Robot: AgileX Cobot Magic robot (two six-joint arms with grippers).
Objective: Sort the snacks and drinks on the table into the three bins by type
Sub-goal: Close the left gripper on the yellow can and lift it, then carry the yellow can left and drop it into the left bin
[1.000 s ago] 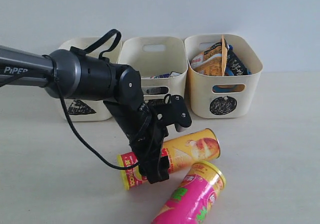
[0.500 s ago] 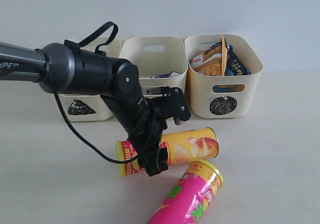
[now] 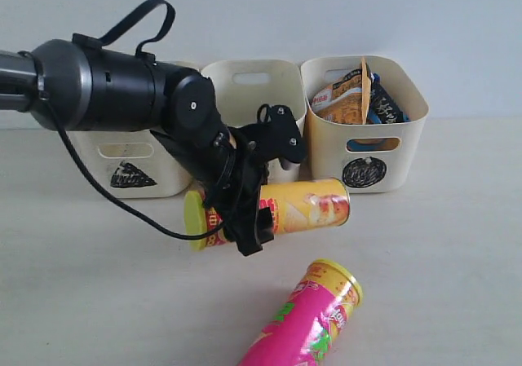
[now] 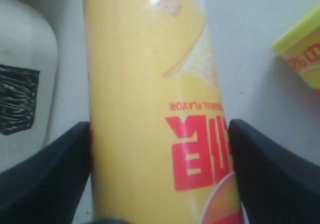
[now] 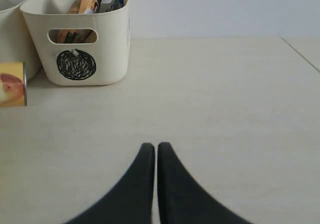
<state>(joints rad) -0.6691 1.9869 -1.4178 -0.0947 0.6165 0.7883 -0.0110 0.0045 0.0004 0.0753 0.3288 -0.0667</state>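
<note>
Crisp tubes, two, rigid cylinders with glossy printed wrap. The yellow tube (image 3: 306, 205) has a yellow-green lid at one end and a metal-rimmed base at the other; it is held level, clear of the worktop (image 3: 440, 244), in front of the bins. The pink tube (image 3: 314, 317) has green lettering and a yellow lid and lies on its side on the worktop, nearer the camera and apart from the yellow one. Bins, three, alike: smooth cream plastic, rounded corners, oval handle slots, standing in a row at the back. The triangle bin (image 3: 155, 183) is on the left. The middle bin (image 3: 236, 97) has its mark hidden by the arm. The circle bin (image 3: 326, 150) on the right bears a black scribbled disc. Bags, two, crinkly foil, both upright in the circle bin: an orange-brown bag (image 3: 359, 93) and a blue-black bag (image 3: 383, 105). Worktop, one: flat, pale beige, matte, faint grain. Tools, two, matte black. The left tool (image 3: 243, 213) is clamped across the yellow tube near its lidded end, with one of its fingers (image 4: 50, 174) on either side of the tube. The right tool (image 5: 156, 154) has its tapered fingers pressed together, grasping nothing, over bare worktop.
</note>
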